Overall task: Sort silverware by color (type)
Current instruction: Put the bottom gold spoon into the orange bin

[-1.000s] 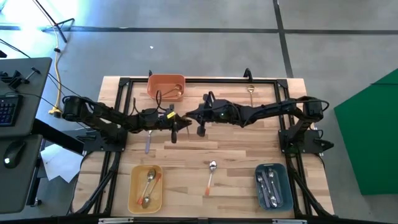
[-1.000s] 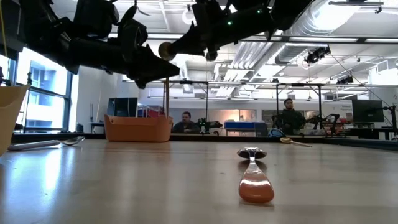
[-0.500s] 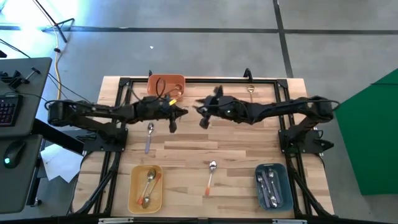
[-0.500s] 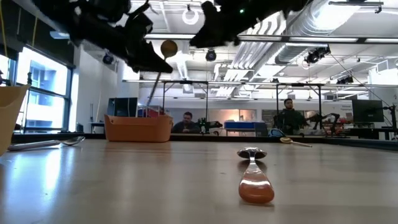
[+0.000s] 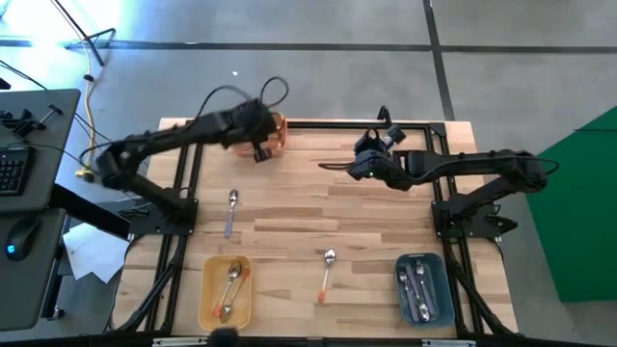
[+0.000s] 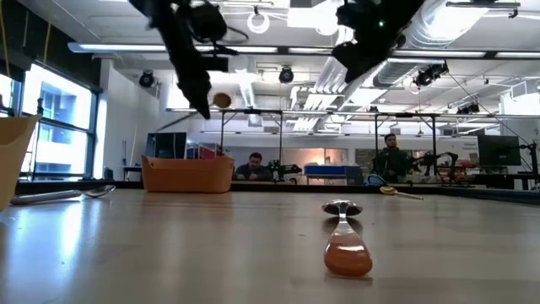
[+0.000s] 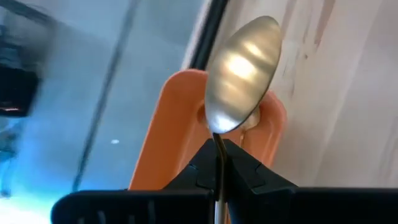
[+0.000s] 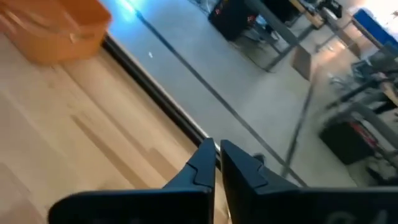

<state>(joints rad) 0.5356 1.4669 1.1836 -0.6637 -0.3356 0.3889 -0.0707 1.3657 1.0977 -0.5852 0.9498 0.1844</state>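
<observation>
Left end effector (image 7: pixel 219 163): I see it clamped on gold spoon (image 7: pixel 241 76) above orange bin (image 7: pixel 166 130) | right end effector (image 8: pixel 216 159): closed, empty, over worktop (image 8: pixel 74 143)

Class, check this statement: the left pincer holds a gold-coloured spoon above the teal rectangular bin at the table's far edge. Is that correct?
Not quite. The left pincer does hold the gold-coloured spoon, but the rectangular plastic bin beneath it at the far edge is orange, not teal. The left wrist view shows this.
</observation>
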